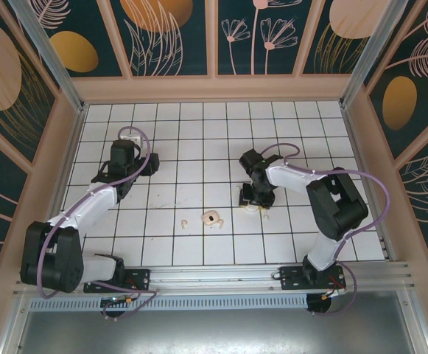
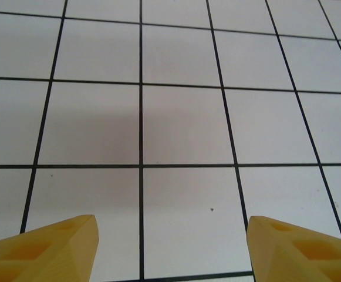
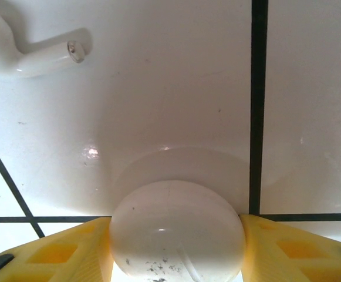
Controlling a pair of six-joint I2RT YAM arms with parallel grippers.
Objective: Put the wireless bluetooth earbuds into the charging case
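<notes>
on the tiled floor (image 2: 182, 117), right gripper (image 3: 175, 238) clamps the white case (image 3: 176, 217), earbud (image 3: 32, 53) nearby, left gripper (image 2: 171, 235) spread wide

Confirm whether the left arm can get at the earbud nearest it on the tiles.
Likely yes: the left end effector is open, and only bare tiles lie between it and the earbud.

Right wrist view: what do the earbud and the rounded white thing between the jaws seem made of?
The earbud: likely hard white plastic, glossy, going by the sharp highlights along its stem; the stem's tip looks metallic. The rounded white object, probably the charging case: smooth plastic, softer sheen, one small highlight, dark specks or scuffs near its lower edge.
</notes>
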